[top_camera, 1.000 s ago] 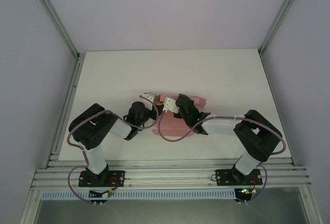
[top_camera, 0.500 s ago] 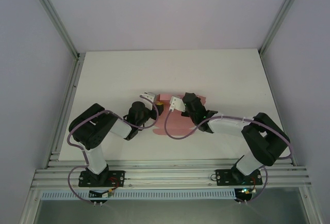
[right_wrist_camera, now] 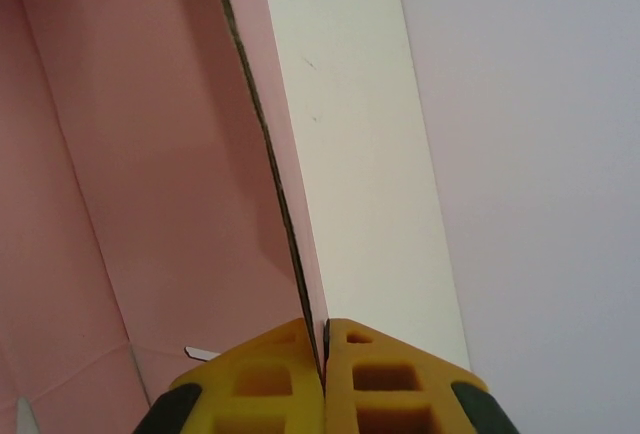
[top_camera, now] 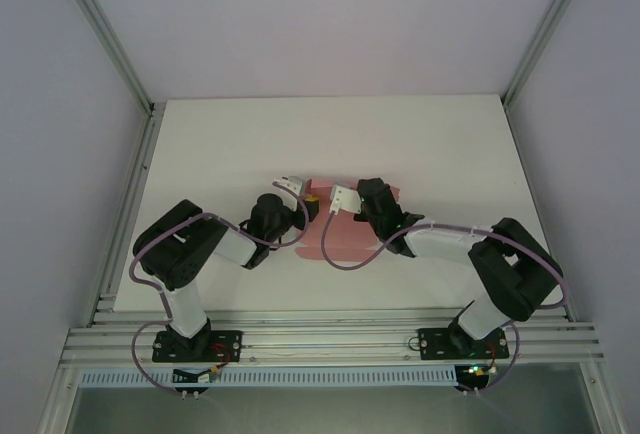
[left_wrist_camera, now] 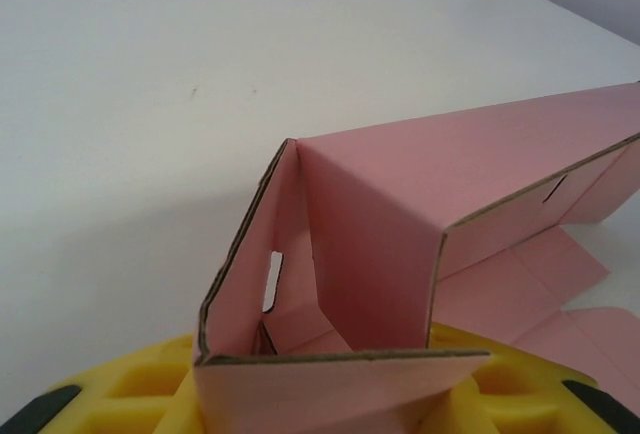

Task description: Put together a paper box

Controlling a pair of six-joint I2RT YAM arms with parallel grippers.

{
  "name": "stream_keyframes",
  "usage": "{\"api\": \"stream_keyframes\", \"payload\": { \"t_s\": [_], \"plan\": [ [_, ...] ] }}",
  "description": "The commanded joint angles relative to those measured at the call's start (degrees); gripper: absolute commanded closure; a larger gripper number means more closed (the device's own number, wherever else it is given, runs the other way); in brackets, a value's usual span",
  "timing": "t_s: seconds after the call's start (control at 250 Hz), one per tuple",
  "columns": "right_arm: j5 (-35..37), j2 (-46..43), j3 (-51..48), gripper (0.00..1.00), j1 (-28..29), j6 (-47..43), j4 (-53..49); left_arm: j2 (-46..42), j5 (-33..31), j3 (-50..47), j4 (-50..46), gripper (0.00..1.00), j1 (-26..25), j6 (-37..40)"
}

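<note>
The pink paper box lies partly folded at the table's middle, between both arms. In the left wrist view one end of the paper box stands up as a folded corner with a slot in its side wall. My left gripper is part open across that folded end, with its yellow fingers on either side. In the top view the left gripper sits at the box's left end. My right gripper is shut on the thin top edge of an upright pink wall. From above, the right gripper is over the box's far side.
The white table has free room all around the box. Aluminium frame rails run along its left, right and near edges, with pale walls behind. Purple cables loop off both wrists over the box.
My right gripper has shifted a little right and back, and has closed from part open onto the box's wall. The left gripper has stayed part open, almost still.
</note>
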Motion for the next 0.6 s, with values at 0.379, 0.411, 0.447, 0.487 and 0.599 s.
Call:
{"api": "stream_keyframes", "payload": {
  "t_s": [0.379,0.411,0.447,0.487,0.599],
  "plan": [
    [11.4,14.8,-8.6,1.0,7.0,-19.7,31.5,-32.5,-1.8,-2.1,-35.1,0.01,0.7,-8.4],
    [11.8,16.4,-9.1,1.0,7.3,-21.1,35.0,-34.5,-5.2,-1.0,-40.4,0.01,1.2,-9.8],
    [12.1,18.2,-9.3,1.0,7.3,-22.1,38.7,-36.4,-8.6,-0.1,-45.4,0.0,2.0,-11.6],
    [12.1,19.3,-9.4,1.0,7.3,-22.8,39.7,-38.0,-10.8,0.4,-49.2,0.0,3.2,-13.7],
    [11.8,18.8,-8.5,1.0,7.3,-19.1,35.0,-39.9,-13.1,0.8,-55.9,0.0,10.3,-21.1]
  ]
}}
